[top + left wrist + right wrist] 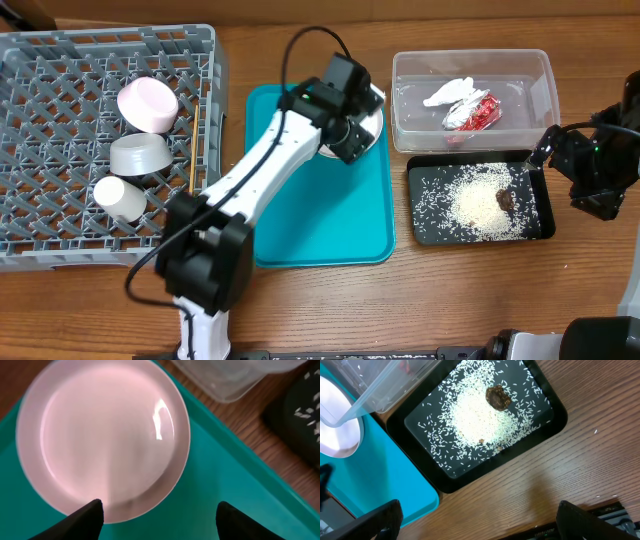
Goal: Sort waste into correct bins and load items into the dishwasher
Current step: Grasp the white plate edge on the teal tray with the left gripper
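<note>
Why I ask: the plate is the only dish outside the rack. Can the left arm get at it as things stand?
Probably yes: the left tool is open right over the plate on the teal tray, and nothing covers the plate's rim.

Wooden table (470, 300) carries grey dish rack (60, 100), teal tray (330, 220), clear tub (525, 95), black tray (430, 225).
</note>
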Controlling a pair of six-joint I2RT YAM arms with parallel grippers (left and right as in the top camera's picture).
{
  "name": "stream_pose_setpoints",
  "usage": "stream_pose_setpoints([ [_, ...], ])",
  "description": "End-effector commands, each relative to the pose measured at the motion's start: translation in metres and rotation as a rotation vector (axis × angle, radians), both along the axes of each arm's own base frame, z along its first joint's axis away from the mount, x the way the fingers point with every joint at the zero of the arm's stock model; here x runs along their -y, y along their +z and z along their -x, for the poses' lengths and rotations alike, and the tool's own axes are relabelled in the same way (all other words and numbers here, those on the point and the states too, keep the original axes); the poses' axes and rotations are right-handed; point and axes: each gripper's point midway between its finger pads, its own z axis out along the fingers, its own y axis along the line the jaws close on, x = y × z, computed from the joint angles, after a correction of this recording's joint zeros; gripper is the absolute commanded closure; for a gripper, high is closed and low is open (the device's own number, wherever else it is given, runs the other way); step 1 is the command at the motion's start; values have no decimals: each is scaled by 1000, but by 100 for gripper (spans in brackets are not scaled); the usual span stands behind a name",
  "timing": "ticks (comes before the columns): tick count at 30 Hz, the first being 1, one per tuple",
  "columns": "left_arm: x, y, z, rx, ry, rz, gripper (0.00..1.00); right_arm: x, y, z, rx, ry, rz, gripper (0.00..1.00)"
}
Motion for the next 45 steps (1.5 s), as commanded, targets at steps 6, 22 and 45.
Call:
stream_pose_setpoints([
  [6,-10,-63,2,-95,-50,-121,23,1,10,1,39,-1,16,0],
  [22,-42,-87,59,-356,-32,-254,81,1,10,1,40,-1,17,0],
  [45,-58,52,21,-59,278,-189,96,1,10,1,39,-1,16,0],
])
